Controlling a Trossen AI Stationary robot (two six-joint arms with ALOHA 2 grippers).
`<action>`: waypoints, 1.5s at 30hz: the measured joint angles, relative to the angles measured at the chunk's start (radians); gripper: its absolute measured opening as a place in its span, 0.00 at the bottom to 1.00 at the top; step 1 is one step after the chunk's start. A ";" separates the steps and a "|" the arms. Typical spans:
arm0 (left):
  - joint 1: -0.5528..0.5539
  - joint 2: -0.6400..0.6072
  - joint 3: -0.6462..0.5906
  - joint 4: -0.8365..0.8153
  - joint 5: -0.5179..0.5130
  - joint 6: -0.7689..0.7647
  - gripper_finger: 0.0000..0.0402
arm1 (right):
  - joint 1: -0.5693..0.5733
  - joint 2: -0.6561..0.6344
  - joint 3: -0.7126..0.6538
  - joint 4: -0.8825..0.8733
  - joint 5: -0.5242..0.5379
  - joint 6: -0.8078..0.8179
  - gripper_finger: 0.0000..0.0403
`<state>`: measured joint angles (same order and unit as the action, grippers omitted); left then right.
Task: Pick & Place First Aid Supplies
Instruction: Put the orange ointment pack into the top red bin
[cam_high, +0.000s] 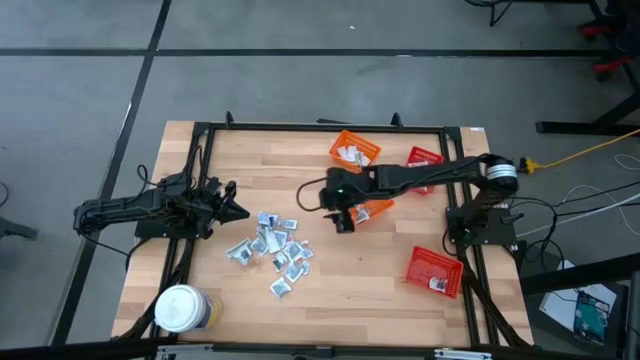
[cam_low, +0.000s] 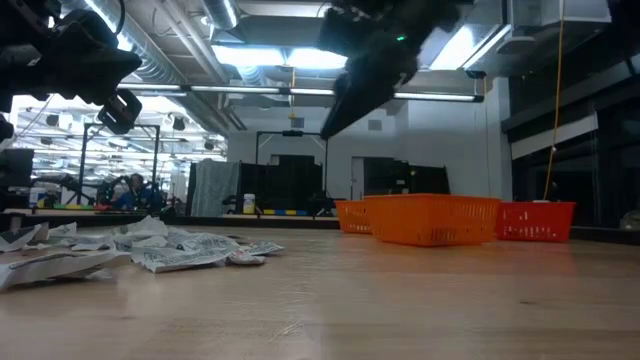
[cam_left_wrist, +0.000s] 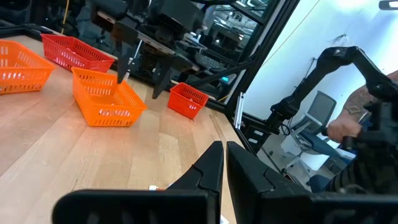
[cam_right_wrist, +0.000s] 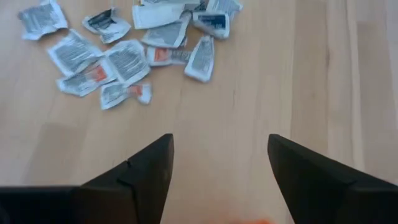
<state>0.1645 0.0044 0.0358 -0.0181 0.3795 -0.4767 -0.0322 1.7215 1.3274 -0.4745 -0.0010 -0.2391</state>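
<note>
The first aid supplies (cam_high: 270, 250) are several small silvery-white sachets lying flat in a loose pile on the wooden table, left of centre; they also show in the right wrist view (cam_right_wrist: 124, 53) and the low view (cam_low: 150, 245). My right gripper (cam_high: 343, 222) hangs above the table's middle, right of the pile and tipped downward. It is open (cam_right_wrist: 221, 149), with only bare wood between its fingers. My left gripper (cam_high: 235, 208) waits at the table's left side, level and shut (cam_left_wrist: 222, 163), just beyond the pile's far-left side.
One orange mesh basket (cam_high: 355, 152) holding a few sachets stands at the far centre, another (cam_high: 378, 207) lies partly under my right arm. A red basket (cam_high: 425, 158) stands far right, another (cam_high: 435, 270) near right. A white-lidded jar (cam_high: 180, 308) stands near left.
</note>
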 joint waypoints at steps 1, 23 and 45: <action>0.000 0.000 0.000 0.000 0.000 0.000 0.04 | 0.000 0.023 0.026 -0.007 0.000 -0.020 0.64; 0.000 0.000 0.000 0.000 0.000 0.000 0.04 | 0.089 0.370 0.268 0.118 0.008 -0.454 0.64; 0.000 0.000 0.000 0.000 0.000 0.000 0.04 | 0.110 0.532 0.271 0.300 0.264 -0.449 0.60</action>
<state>0.1644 0.0044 0.0360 -0.0183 0.3794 -0.4767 0.0776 2.2536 1.5988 -0.1745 0.2631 -0.6884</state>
